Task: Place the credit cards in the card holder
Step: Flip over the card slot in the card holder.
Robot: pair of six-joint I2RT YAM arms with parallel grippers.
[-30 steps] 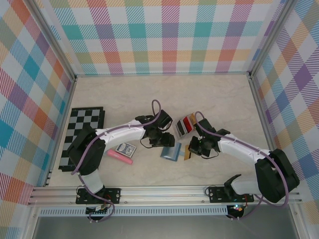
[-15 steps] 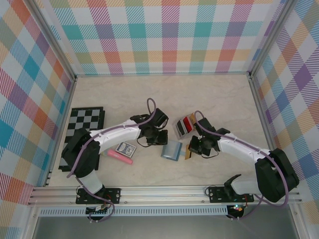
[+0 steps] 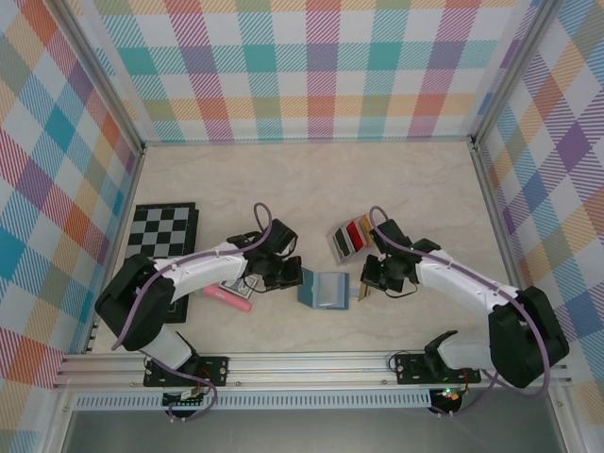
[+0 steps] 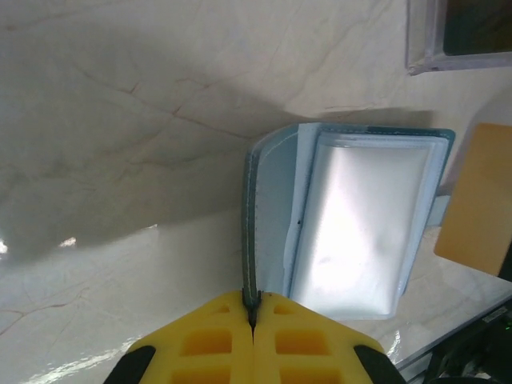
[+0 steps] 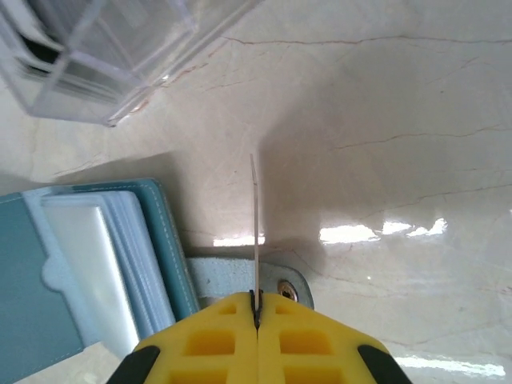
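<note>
Teal card holder (image 4: 344, 220), its cover pinched by left tool (image 4: 252, 316); right tool (image 5: 256, 308) clamps one tan-gold card (image 5: 255, 228).

Wide open across the far tabletop (image 3: 311, 179). Nearer, hemmed in by wallet (image 3: 326, 290), cards (image 3: 351, 239), pink stick (image 3: 226, 296), checkerboard (image 3: 160, 231) at left.

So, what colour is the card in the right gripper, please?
Tan-gold; the card shows best in the left wrist view.
</note>
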